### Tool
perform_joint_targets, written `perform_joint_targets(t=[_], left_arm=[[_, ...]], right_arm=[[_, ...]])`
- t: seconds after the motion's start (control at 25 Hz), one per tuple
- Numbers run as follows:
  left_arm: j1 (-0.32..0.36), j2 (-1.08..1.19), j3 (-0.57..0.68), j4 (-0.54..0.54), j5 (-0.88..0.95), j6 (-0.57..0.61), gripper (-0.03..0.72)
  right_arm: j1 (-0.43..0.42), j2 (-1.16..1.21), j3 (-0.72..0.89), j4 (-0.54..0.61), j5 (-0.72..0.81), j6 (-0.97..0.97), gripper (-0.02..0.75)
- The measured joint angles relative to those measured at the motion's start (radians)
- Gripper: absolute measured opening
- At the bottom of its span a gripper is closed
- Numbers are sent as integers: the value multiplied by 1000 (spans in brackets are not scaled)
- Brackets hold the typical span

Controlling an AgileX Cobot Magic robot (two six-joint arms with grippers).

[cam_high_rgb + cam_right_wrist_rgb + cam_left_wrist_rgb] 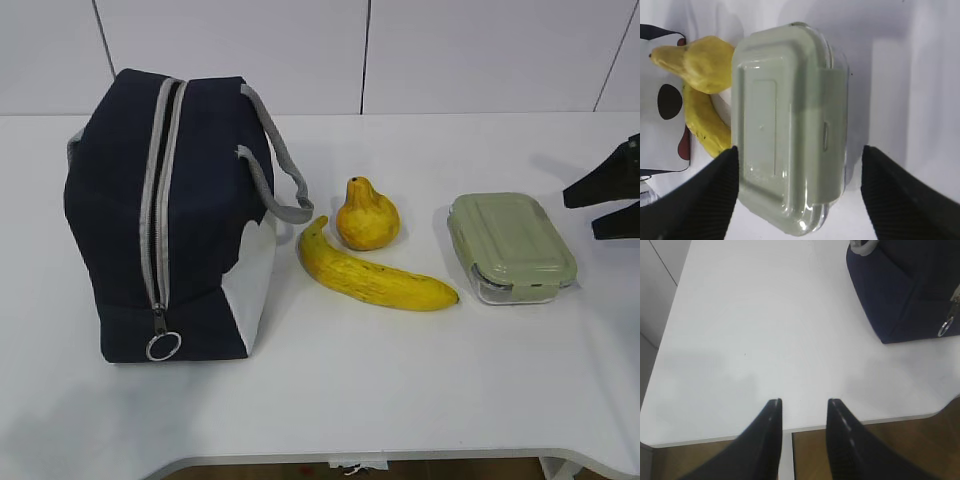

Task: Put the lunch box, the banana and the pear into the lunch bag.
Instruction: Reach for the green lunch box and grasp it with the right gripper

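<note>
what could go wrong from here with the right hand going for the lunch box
The open right hand is still short of the lunch box, whose smooth lid and glass walls could slip in the grip. The banana and pear lie close beside it and could get bumped. The lunch bag looks mostly zipped, so nothing may fit in yet.

Lunch bag [200, 220]: matt navy cloth, metal ring pull [163, 346]. Lunch box [512, 248]: clear glass, glossy sage plastic lid. Table [400, 380]: smooth white
</note>
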Motion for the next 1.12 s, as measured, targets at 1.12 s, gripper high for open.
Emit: perform_joint_targets(t=[1.12], left_arm=[[0,0,0,0,0,0,240]], right_arm=[[4,140,-2,147,-4,-115,583]])
